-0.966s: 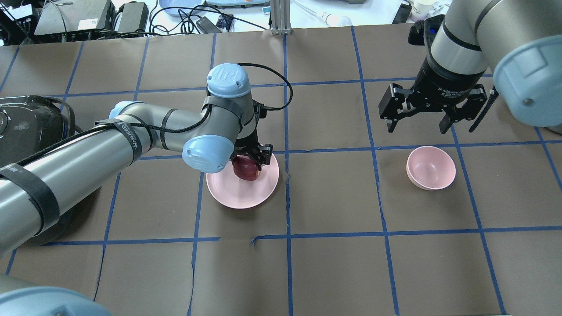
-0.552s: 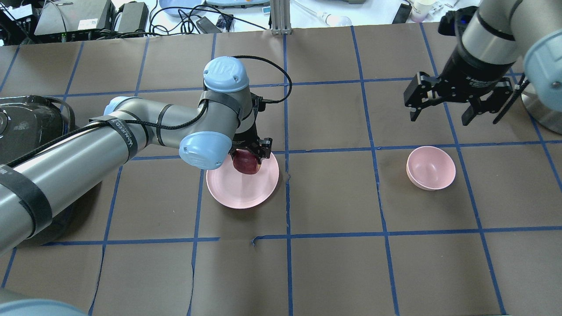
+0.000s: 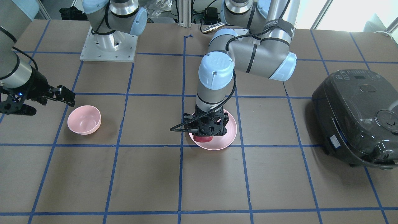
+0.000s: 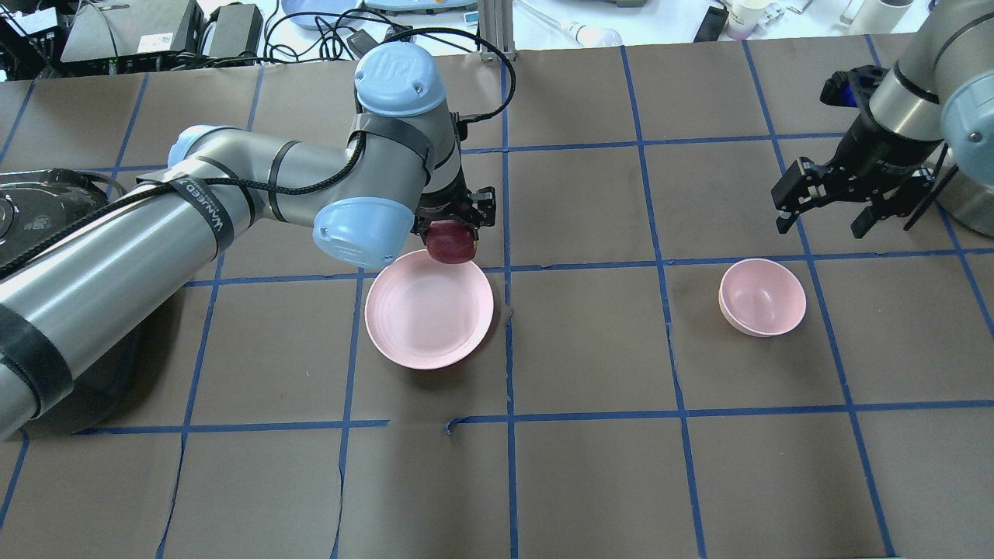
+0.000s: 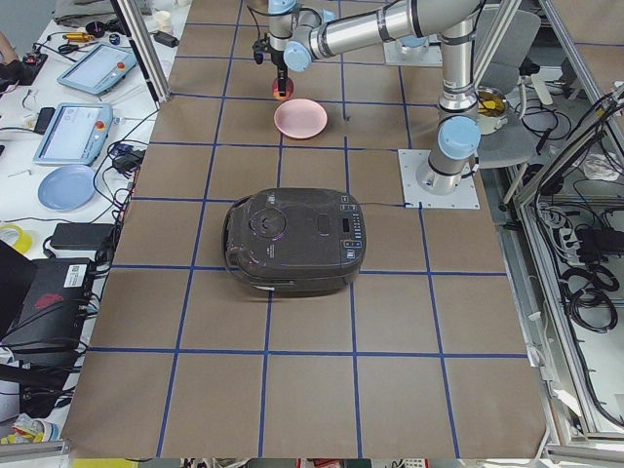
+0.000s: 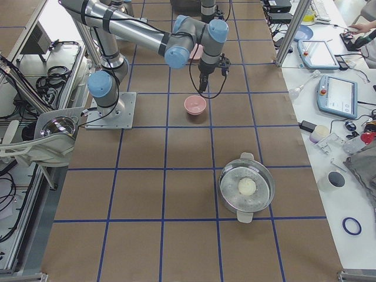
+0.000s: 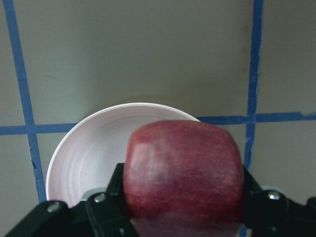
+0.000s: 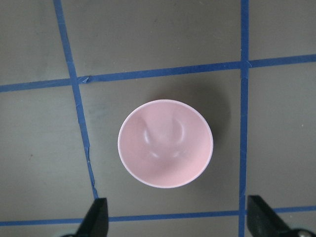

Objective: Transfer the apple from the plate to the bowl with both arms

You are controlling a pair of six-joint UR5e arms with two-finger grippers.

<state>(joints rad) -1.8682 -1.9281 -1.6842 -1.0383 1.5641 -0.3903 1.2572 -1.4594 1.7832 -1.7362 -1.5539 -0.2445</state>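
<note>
The left pincer (image 4: pixel 455 229) is clamped on the small, dark red, matte-skinned apple (image 4: pixel 450 244), with its black fingers (image 7: pixel 114 190) pressed against both sides of the fruit. The apple hangs in the air over the upper rim of the wide, shallow, glossy pale pink plate (image 4: pixel 427 322), just left of centre in the overhead view. The plate lies on the brown paper tabletop (image 4: pixel 590 349), which is crossed with blue tape lines. The small, deep, pale pink bowl (image 4: pixel 761 299) stands well apart at centre right. The right pincer (image 4: pixel 821 225) hovers to the upper right of the bowl, spread wide and holding nothing.
</note>
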